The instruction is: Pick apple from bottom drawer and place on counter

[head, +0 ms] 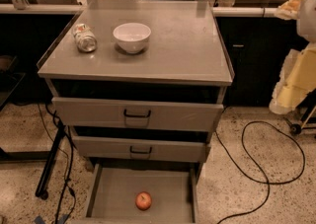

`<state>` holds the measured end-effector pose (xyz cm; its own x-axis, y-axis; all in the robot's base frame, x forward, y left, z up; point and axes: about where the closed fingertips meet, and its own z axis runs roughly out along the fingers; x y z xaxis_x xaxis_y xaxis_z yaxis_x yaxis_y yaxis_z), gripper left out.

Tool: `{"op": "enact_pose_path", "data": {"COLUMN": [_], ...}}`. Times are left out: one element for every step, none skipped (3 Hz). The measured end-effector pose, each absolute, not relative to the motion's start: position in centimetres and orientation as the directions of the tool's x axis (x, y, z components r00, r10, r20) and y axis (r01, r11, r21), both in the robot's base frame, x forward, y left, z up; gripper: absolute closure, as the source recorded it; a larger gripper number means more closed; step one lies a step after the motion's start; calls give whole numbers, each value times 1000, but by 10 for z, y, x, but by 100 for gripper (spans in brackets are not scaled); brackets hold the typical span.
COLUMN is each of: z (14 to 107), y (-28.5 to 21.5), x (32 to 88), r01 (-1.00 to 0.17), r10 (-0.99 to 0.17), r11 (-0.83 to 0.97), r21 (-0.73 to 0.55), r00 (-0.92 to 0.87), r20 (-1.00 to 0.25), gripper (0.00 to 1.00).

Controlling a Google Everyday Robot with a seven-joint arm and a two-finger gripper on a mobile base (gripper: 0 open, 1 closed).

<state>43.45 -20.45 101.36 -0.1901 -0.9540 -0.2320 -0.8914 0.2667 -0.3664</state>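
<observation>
The apple (143, 201) is small, round and red-orange. It lies near the front of the open bottom drawer (113, 193), a flat grey tray pulled out at floor level. The counter (182, 45) is the flat grey top of the cabinet. My gripper (291, 87) shows as a pale cream and white shape at the right edge of the camera view. It hangs beside the cabinet above the height of the counter, far from the apple and holding nothing that I can see.
A white bowl (132, 36) and a can lying on its side (85, 37) are on the left half of the counter. Two upper drawers with black handles (137, 115) are slightly open. Black cables (256, 168) run across the speckled floor on both sides.
</observation>
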Motion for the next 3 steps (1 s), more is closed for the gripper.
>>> {"op": "enact_pose_path", "data": {"z": [1014, 995, 949], "y": [-204, -191, -161], "x": [434, 423, 411], "r01": [-891, -898, -908], "r10": [-954, -955, -950], "r11": [267, 263, 272], "r21": [-366, -353, -319], "r00": [-190, -189, -202], "r20": [-232, -230, -237], "gripper": [0, 0, 0]}}
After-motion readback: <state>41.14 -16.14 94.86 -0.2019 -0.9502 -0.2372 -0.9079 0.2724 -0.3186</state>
